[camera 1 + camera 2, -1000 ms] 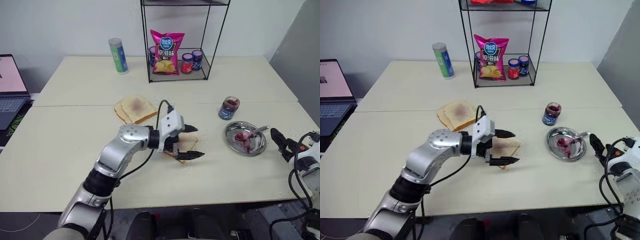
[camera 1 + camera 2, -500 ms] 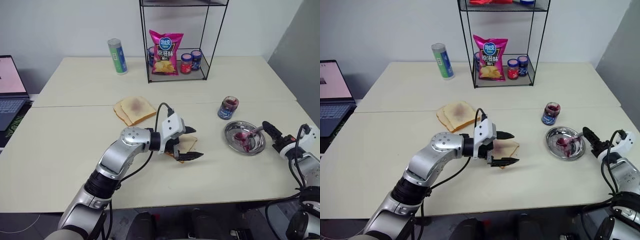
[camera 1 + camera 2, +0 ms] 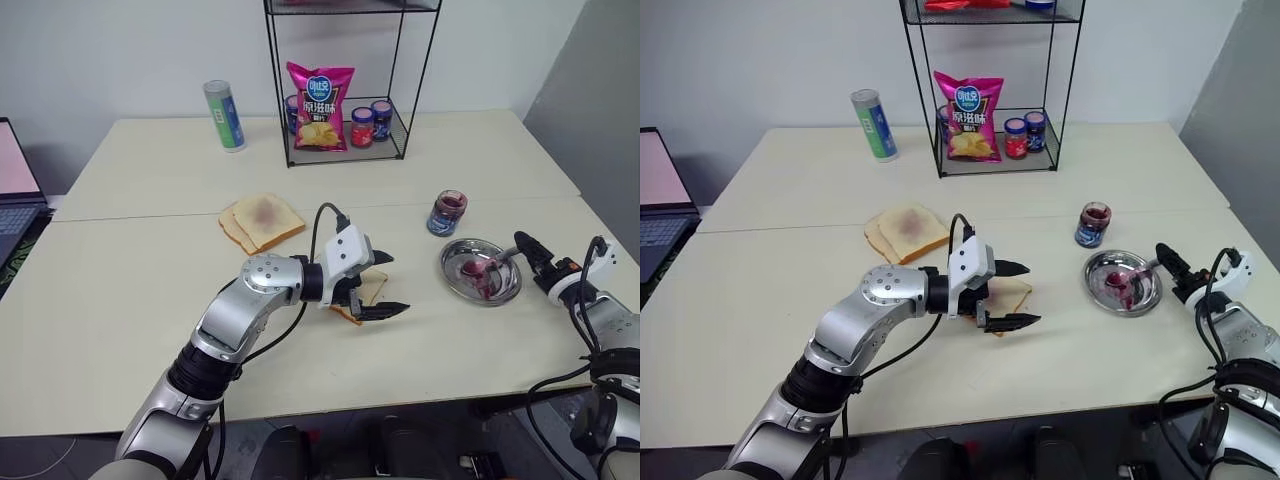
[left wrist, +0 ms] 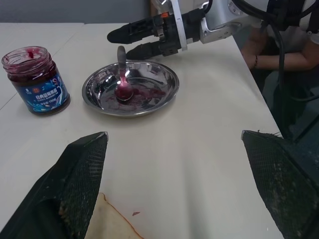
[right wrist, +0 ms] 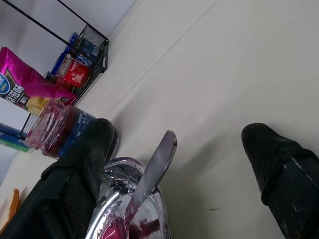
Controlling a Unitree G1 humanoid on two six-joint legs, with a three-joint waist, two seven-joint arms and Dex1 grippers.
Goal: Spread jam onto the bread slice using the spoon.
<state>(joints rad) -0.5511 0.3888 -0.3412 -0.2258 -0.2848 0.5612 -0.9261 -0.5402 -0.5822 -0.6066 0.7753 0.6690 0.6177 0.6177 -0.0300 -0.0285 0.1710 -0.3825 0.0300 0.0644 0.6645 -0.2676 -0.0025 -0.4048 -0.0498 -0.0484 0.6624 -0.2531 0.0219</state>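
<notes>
The bread slice (image 3: 371,291) lies near the table's middle, with my left gripper (image 3: 392,283) open and held well above it. To the right, the spoon (image 4: 121,74) rests in a round steel dish (image 4: 164,94), its bowl in a purple-red smear and its handle sticking out over the rim. My right gripper (image 5: 177,133) is open at the handle's end, which lies between the two fingers (image 5: 87,164) without being clamped. The jam jar (image 3: 446,212), glass with a dark blue label, stands just behind the dish.
Two overlapped slices (image 3: 262,220) lie behind my left arm. At the back stand a wire rack (image 3: 345,150) with a crisps bag and red-lidded jars, and a green can (image 3: 224,115). A laptop (image 3: 15,190) is at the far left. A person's arm (image 4: 259,50) shows beyond the table's right edge.
My right gripper has come forward from the table's right edge to the end of the spoon handle. The left arm has stayed over the bread slice. The camera has shifted.
</notes>
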